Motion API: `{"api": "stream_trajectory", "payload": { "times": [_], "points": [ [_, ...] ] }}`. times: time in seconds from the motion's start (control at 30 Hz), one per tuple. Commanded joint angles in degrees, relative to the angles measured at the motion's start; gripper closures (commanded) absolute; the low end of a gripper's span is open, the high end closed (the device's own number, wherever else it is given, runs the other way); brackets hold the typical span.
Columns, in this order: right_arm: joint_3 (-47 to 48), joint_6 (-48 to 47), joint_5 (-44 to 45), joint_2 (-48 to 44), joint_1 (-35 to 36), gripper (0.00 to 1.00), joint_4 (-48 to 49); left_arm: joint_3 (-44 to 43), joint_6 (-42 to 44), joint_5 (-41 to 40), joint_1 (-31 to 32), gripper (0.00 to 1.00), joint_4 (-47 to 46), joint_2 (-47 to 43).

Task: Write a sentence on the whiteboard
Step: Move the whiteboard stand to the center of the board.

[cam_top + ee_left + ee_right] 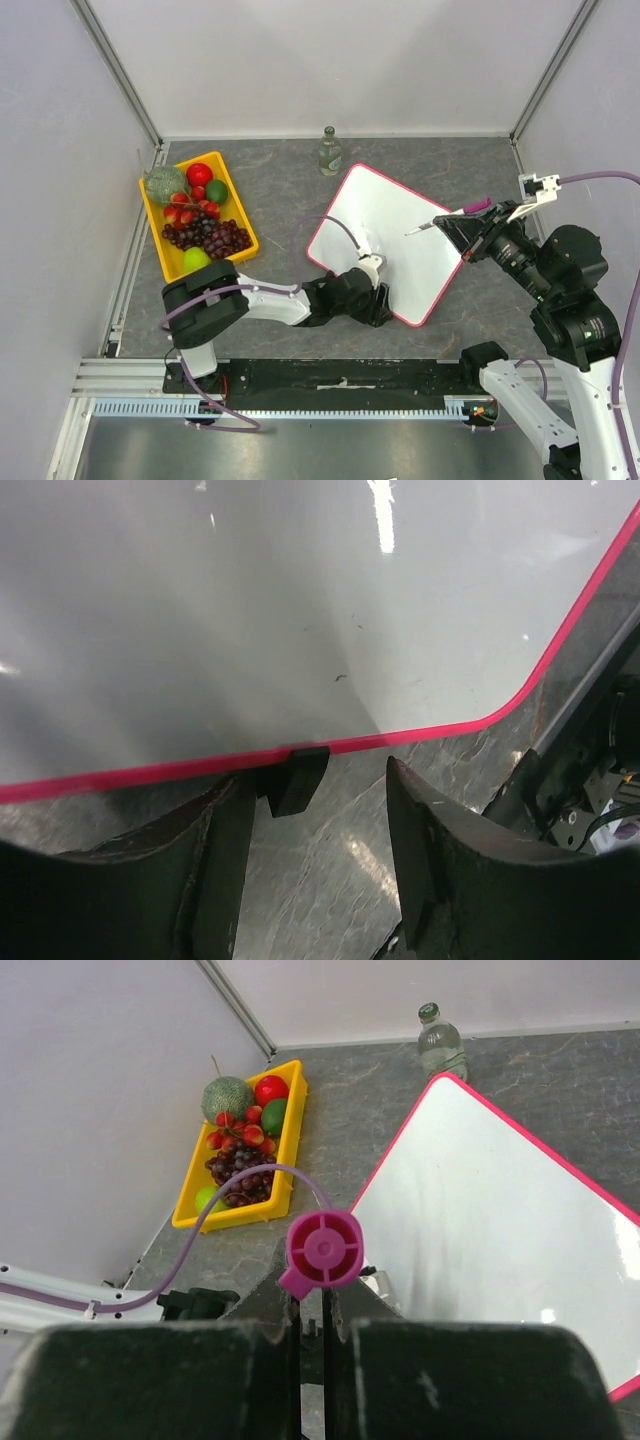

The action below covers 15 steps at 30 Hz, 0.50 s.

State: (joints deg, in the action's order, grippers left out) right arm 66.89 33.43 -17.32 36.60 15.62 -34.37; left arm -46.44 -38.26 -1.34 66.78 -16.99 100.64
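The whiteboard (390, 225) lies tilted on the grey table, its pink rim (140, 772) running all round. No sentence shows on its white face (500, 1220). My left gripper (380, 298) sits at the board's near edge and stands open (330, 802). A small black clip (297, 777) on the rim lies between its fingers. My right gripper (470, 235) hovers over the board's right edge, shut (322, 1298) on a pink marker (323, 1250). The marker (445, 218) points left over the board.
A yellow tray (147, 208) of fruit stands at the left, also in the right wrist view (291, 1150). A glass bottle (329, 152) stands behind the board's far corner (440, 1040). Walls close in the table on three sides.
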Motion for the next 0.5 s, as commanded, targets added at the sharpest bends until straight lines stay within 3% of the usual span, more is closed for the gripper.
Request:
{"api": "stream_trajectory", "payload": {
  "times": [0.0,0.33,0.47],
  "points": [
    [0.34,-0.29,-0.52,-0.74,-0.06,1.0,0.27,-6.02,-1.82,0.64,1.07,0.39,-1.11,4.29],
    [0.78,-1.53,0.62,-0.83,-0.06,1.0,-1.22,-19.47,-2.87,3.71,2.03,0.39,-1.73,15.89],
    [0.96,-1.79,0.27,-0.65,-0.06,1.0,-1.23,-20.98,-1.56,3.72,2.56,0.39,-0.59,15.82]
  ]
}}
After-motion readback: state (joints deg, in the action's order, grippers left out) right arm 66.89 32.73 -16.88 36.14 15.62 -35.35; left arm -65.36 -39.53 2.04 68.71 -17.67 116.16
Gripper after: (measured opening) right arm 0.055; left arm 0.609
